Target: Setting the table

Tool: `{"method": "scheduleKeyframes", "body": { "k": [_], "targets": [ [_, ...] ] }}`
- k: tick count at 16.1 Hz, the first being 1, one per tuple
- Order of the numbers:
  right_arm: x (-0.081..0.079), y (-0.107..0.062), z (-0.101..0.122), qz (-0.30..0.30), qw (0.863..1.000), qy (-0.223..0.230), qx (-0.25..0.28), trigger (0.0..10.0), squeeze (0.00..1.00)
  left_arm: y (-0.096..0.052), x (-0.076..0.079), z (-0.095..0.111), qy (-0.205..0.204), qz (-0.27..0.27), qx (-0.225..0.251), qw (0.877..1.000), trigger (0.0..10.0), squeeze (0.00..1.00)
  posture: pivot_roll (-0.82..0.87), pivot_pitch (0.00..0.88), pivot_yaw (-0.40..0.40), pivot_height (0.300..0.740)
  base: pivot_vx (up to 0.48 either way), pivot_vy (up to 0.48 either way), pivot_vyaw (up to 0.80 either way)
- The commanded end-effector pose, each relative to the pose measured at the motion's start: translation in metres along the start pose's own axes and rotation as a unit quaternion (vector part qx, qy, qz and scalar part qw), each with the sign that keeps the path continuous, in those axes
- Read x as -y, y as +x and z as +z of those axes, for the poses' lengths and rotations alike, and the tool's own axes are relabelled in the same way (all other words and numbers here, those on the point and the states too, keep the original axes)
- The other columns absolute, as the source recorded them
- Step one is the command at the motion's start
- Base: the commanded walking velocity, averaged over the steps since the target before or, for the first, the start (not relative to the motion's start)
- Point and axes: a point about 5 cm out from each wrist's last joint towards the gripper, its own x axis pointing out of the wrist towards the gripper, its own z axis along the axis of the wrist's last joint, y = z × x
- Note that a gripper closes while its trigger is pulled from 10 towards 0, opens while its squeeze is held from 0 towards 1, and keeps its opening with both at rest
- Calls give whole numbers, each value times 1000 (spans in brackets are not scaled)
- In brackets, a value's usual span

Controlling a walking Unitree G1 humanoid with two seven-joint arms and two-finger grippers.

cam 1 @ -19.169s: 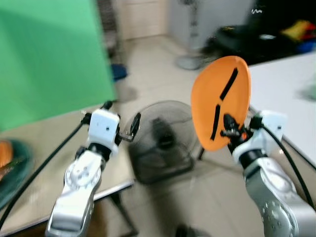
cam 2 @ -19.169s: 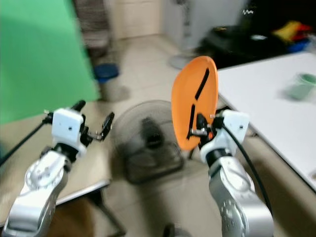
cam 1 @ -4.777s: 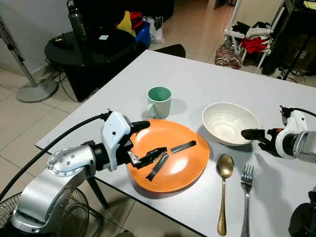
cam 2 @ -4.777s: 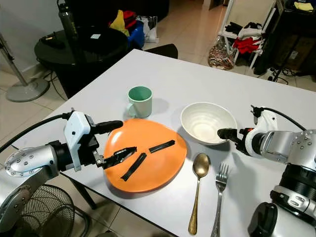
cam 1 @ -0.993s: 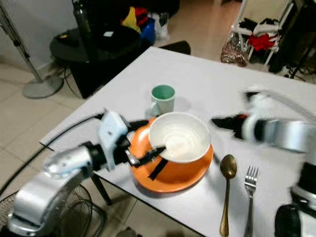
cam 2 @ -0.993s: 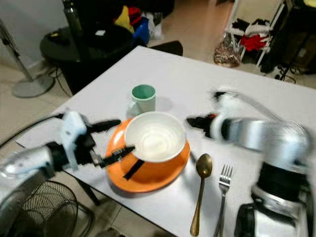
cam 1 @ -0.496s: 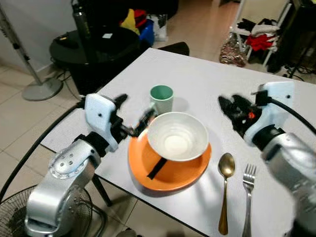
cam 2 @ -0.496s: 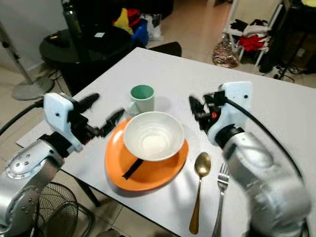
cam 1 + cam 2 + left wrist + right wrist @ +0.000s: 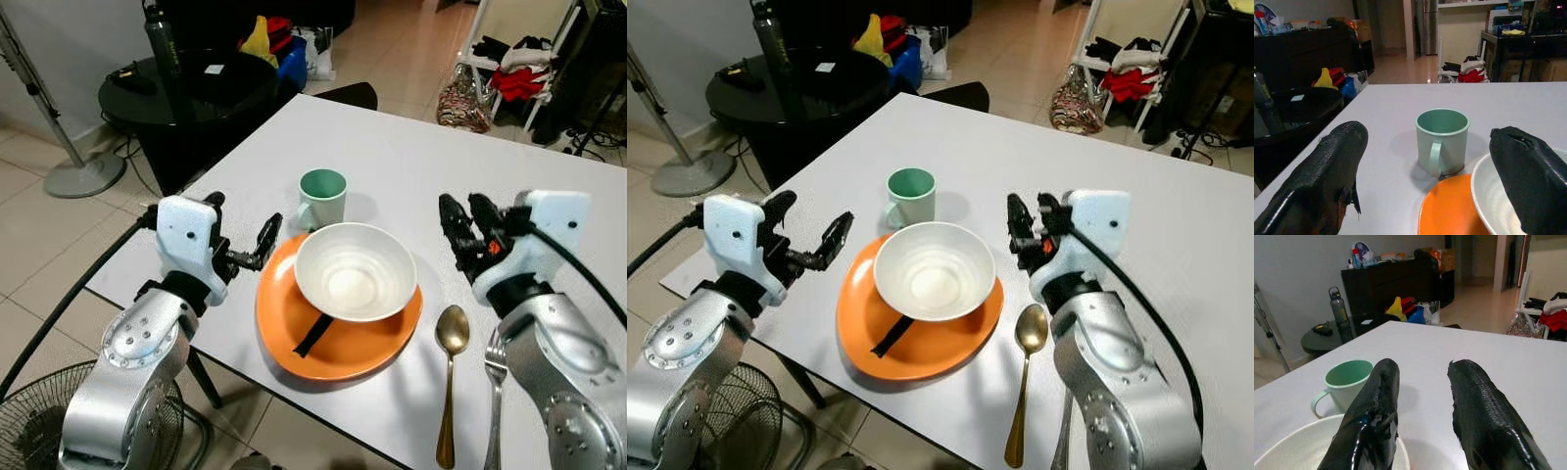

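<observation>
A white bowl (image 9: 355, 271) sits on an orange plate (image 9: 333, 338) near the front edge of the white table (image 9: 411, 166). A green mug (image 9: 321, 196) stands just behind the plate. A gold spoon (image 9: 450, 367) and a fork (image 9: 493, 392) lie right of the plate. My left gripper (image 9: 240, 230) hovers open just left of the plate, holding nothing. My right gripper (image 9: 462, 223) is raised right of the bowl, open and empty. The left wrist view shows the mug (image 9: 1441, 141) between the fingers (image 9: 1317, 176).
A round black side table (image 9: 186, 88) with a bottle stands beyond the table's left corner. A floor fan's base (image 9: 73, 176) is at far left, another fan (image 9: 29, 431) by my left arm. A rack with clothes (image 9: 514, 69) stands at back right.
The right gripper let go of the bowl on the plate and drew back to the right. The left gripper left the plate's rim and rose slightly leftward.
</observation>
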Motion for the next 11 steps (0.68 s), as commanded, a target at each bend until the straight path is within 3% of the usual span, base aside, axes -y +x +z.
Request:
{"method": "scheduleKeyframes", "body": {
  "k": [1, 11],
  "targets": [
    [-1, 1, 0, 2, 1000, -2, 3, 10000, 0, -3, 1, 4, 9, 1, 8, 1000, 10000, 133, 56, 0, 44, 740, 0, -266, 0],
    [-9, -2, -3, 15, 1000, 11, 23, 10000, 0, -7, 4, 6, 12, -18, 14, 1000, 10000, 129, 63, 0, 47, 740, 0, -269, 0]
  ]
}}
